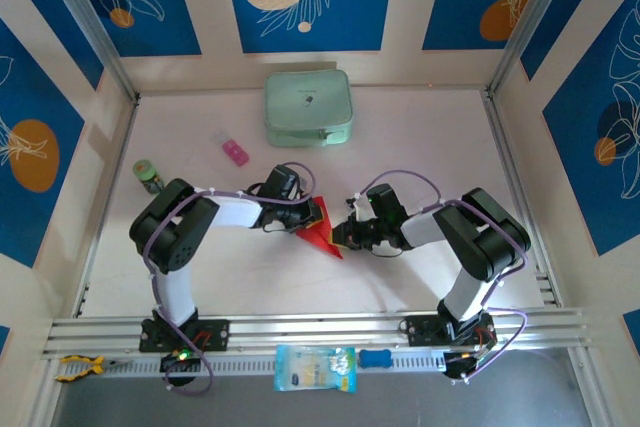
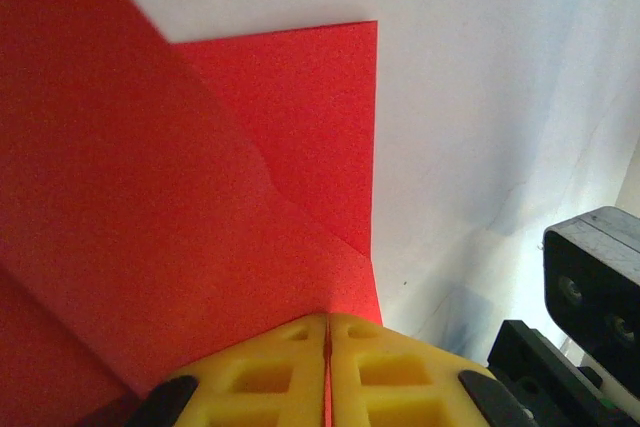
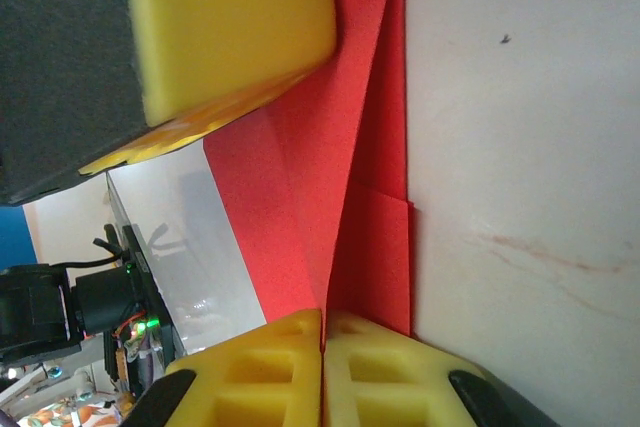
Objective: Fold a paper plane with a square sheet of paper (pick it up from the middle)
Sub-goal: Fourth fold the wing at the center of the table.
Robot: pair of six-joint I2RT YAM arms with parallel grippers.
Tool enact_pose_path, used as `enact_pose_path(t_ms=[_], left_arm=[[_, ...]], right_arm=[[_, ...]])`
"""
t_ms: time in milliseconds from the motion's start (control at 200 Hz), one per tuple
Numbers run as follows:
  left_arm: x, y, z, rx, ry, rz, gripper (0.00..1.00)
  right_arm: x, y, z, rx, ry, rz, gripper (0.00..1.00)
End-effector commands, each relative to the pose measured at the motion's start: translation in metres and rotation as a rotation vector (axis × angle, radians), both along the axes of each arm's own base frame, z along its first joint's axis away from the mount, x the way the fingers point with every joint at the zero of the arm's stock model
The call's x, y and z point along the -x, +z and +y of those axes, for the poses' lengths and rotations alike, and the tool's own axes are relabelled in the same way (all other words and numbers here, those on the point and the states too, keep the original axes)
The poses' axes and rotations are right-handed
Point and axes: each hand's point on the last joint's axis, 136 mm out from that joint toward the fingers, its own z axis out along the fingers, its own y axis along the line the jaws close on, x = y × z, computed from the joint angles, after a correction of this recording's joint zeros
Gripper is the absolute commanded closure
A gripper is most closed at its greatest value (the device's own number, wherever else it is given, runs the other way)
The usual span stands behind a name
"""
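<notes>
Left claw (image 2: 327, 322) and right claw (image 3: 322, 317) pinch the folded red sheet (image 2: 150, 197), partly hidden overhead.

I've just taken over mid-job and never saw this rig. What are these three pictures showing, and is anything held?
Two robot arms stand bolted at the near edge of the table. One picture looks down from above and behind them; the other two come from a camera on each wrist, its yellow fingers at the bottom. On the table lie a pale green case, a small pink block and a green jar. Mid-table, the left gripper and the right gripper are both shut on the partly folded red paper, from opposite sides.
</notes>
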Motion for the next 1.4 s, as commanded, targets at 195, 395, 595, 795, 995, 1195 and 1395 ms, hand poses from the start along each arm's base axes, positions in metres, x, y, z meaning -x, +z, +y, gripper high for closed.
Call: enact_pose_path(t_ms=[195, 395, 595, 795, 995, 1195, 1395], left_arm=[[0.012, -0.017, 0.0, -0.026, -0.045, 0.046, 0.9], [0.013, -0.019, 0.001, -0.031, -0.049, 0.049, 0.9], [0.013, -0.019, 0.001, -0.029, -0.051, 0.048, 0.9], [0.014, -0.02, 0.001, -0.027, -0.052, 0.049, 0.9], [0.015, -0.02, 0.001, -0.026, -0.052, 0.05, 0.91], [0.016, -0.021, 0.001, -0.026, -0.051, 0.052, 0.91], [0.016, -0.022, 0.001, -0.024, -0.05, 0.052, 0.91]], right_arm=[[0.005, -0.01, -0.004, 0.037, -0.008, 0.052, 0.88], [0.008, 0.003, -0.003, 0.026, 0.006, 0.045, 0.85], [0.02, 0.003, -0.007, 0.041, 0.018, 0.064, 0.85], [0.03, -0.004, -0.014, 0.061, 0.016, 0.085, 0.86], [0.038, -0.012, -0.019, 0.085, 0.018, 0.109, 0.89], [0.04, -0.009, -0.02, 0.084, 0.022, 0.117, 0.87], [0.046, -0.007, -0.026, 0.116, 0.029, 0.12, 0.83]])
